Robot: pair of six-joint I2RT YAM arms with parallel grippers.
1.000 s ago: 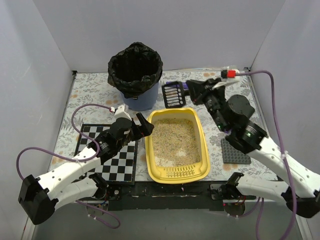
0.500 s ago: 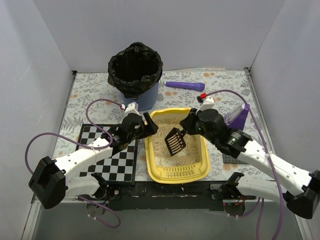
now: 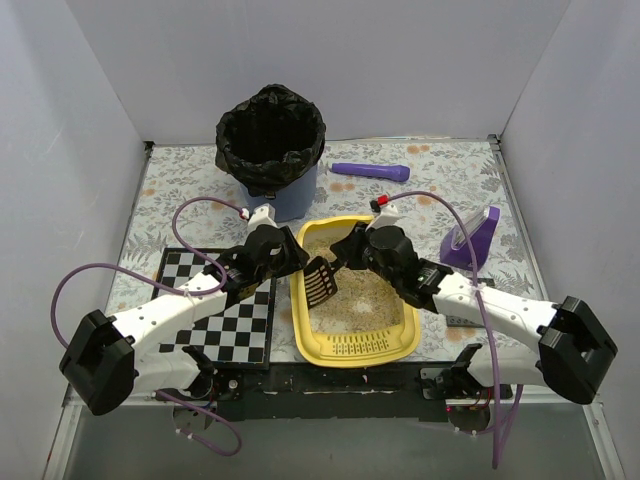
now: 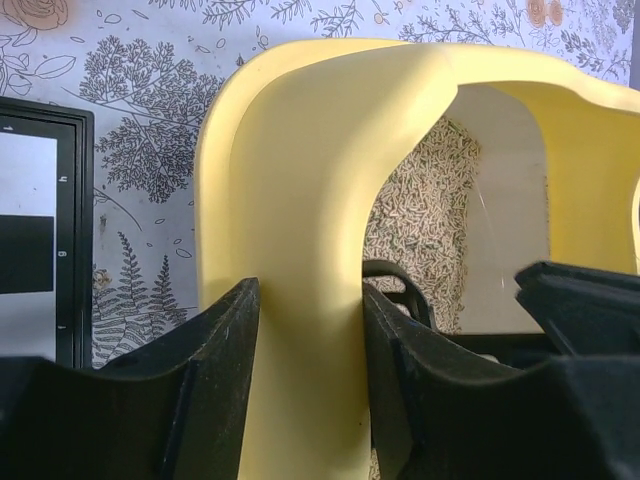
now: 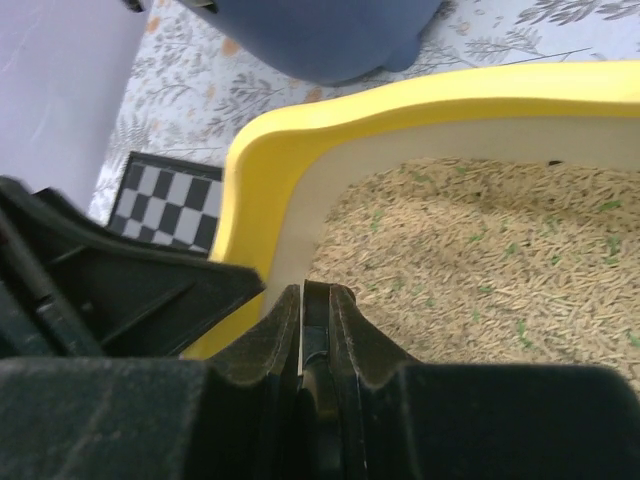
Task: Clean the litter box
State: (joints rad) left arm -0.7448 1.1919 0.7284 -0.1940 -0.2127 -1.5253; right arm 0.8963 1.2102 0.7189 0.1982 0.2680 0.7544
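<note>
The yellow litter box (image 3: pixel 404 262) lies in the middle of the table with beige litter (image 3: pixel 368 290) in it. My left gripper (image 3: pixel 291 257) is at the box's left rim near the far corner. In the left wrist view its gripper (image 4: pixel 310 300) has one finger on each side of the yellow wall (image 4: pixel 300 150), both touching it. My right gripper (image 3: pixel 347 252) hangs over the far left of the box, shut on the handle of a black slotted scoop (image 3: pixel 318 282). The scoop's head sits low by the left wall. The right wrist view shows that gripper (image 5: pixel 315 300) pinching the thin black handle above the litter (image 5: pixel 480 250).
A blue bin with a black bag (image 3: pixel 271 140) stands behind the box. A purple cylinder (image 3: pixel 370 171) lies at the back and a purple object (image 3: pixel 472 240) stands at the right. A chessboard (image 3: pixel 225 305) lies left of the box, under my left arm.
My right arm swung from the back right down into the box and leftward with the scoop. My left gripper moved onto the box's left rim and closed on it.
</note>
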